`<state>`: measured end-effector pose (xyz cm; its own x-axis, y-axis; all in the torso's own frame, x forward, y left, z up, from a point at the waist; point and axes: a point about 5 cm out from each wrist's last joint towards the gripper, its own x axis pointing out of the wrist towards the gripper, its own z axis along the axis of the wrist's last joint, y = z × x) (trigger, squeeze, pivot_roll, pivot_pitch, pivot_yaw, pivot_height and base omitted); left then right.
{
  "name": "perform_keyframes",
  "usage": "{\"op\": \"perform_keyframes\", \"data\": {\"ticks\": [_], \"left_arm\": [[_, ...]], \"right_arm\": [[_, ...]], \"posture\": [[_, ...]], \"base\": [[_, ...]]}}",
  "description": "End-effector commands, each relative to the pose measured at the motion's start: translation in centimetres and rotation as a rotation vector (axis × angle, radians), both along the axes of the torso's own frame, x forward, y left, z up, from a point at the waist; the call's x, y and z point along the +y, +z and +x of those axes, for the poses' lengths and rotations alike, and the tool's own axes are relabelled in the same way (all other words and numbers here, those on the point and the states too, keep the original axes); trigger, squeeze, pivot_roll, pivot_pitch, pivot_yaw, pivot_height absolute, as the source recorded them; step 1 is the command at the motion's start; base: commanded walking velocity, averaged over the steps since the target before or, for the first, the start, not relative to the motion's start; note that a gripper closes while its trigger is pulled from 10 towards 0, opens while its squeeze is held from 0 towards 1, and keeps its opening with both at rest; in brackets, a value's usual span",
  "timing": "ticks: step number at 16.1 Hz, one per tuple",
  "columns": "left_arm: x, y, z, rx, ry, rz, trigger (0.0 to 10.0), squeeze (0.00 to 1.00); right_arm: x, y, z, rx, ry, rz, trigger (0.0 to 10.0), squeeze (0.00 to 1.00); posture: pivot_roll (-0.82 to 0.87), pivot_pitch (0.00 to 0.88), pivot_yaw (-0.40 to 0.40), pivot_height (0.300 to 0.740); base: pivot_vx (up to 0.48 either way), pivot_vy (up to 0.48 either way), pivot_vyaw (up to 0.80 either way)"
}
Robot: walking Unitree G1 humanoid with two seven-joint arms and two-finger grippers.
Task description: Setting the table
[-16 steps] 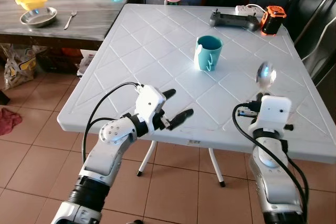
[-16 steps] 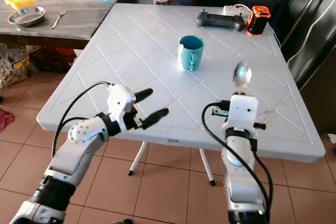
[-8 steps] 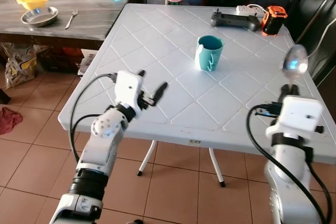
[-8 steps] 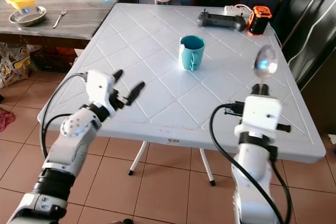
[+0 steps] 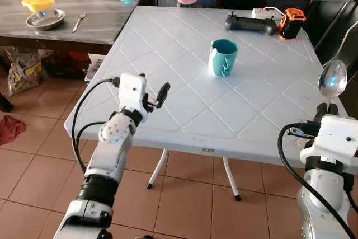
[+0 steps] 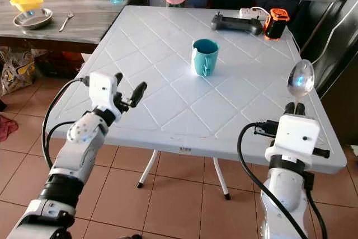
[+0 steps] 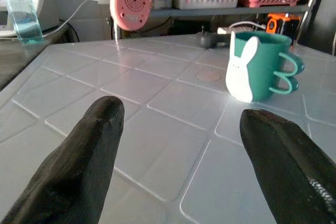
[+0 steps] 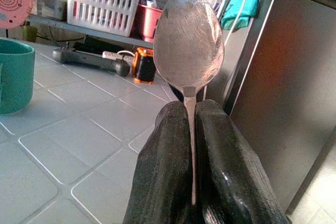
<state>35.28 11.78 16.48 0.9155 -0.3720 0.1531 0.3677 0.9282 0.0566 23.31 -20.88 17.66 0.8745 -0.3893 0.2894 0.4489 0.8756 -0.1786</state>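
Both arms have swung outward since a second ago: the right claw [image 6: 296, 104] has carried its spoon [image 6: 300, 79] from the right of the mug out to the right edge of the white surface [image 6: 184, 76], and the left claw [image 6: 130, 94] has drawn back to the near left. The right claw is clamped tight on the spoon's thin handle, the polished metal bowl standing upright above the fingertips. The left claw is spread wide and holds nothing, hovering over the near-left part of the surface. A teal mug [image 6: 203, 56] with a white rabbit shape on its side stands mid-surface, well apart from both. The step in hand looks like placing the spoon; next it likely needs lowering flat onto the moulded plastic, diamond-ribbed top near the mug.
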Motion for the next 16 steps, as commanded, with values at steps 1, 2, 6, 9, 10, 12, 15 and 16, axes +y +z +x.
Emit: {"op": "perform_keyframes", "data": {"ticks": [1, 2, 6, 9, 10, 12, 15, 16], "left_arm": [[0.2, 0.0, 0.2, 0.001, 0.012, -0.001, 10.0, 0.0], [0.2, -0.1, 0.3, 0.01, 0.02, -0.004, 10.0, 0.0], [0.4, -0.4, 0.3, 0.033, 0.058, -0.041, 10.0, 0.0], [0.8, -0.7, 0.2, 0.035, 0.086, -0.044, 10.0, 0.0], [1.0, -0.9, 0.2, 0.039, 0.091, -0.045, 10.0, 0.0], [1.0, -1.0, 0.2, 0.044, 0.092, -0.042, 10.0, 0.0], [1.0, -1.0, 0.3, 0.051, 0.091, -0.043, 10.0, 0.0], [0.9, -1.0, 0.4, 0.055, 0.09, -0.043, 10.0, 0.0]], "right_arm": [[0.0, 0.6, -0.1, -0.022, 0.003, 0.001, 10.0, 0.0], [0.3, 0.6, 0.0, -0.011, 0.013, 0.01, 10.0, 0.0], [0.7, 0.4, 0.0, -0.002, 0.036, 0.023, 10.0, 0.0], [0.9, 0.4, 0.2, -0.002, 0.054, 0.035, 10.0, 0.0], [1.0, 0.3, 0.2, 0.0, 0.061, 0.038, 10.0, 0.0], [1.1, 0.3, 0.4, 0.003, 0.068, 0.043, 10.0, 0.0], [1.2, 0.3, 0.6, 0.005, 0.068, 0.045, 10.0, 0.0], [1.2, 0.3, 0.6, 0.005, 0.068, 0.046, 10.0, 0.0]], "posture": [[0.03, 0.075, 0.029, 0.74], [0.03, 0.076, 0.03, 0.74], [0.04, 0.077, 0.026, 0.74], [0.04, 0.079, 0.022, 0.74], [0.04, 0.079, 0.019, 0.74], [0.04, 0.078, 0.018, 0.74], [0.04, 0.076, 0.022, 0.74], [0.04, 0.075, 0.024, 0.74]], "base": [[0.0, 0.0, 0.0], [0.0, 0.0, 0.0], [0.0, 0.0, 0.0], [0.0, 0.0, 0.0], [0.0, 0.0, 0.0], [0.0, 0.0, 0.0], [0.0, 0.0, -0.63], [0.0, 0.0, -0.73]]}}
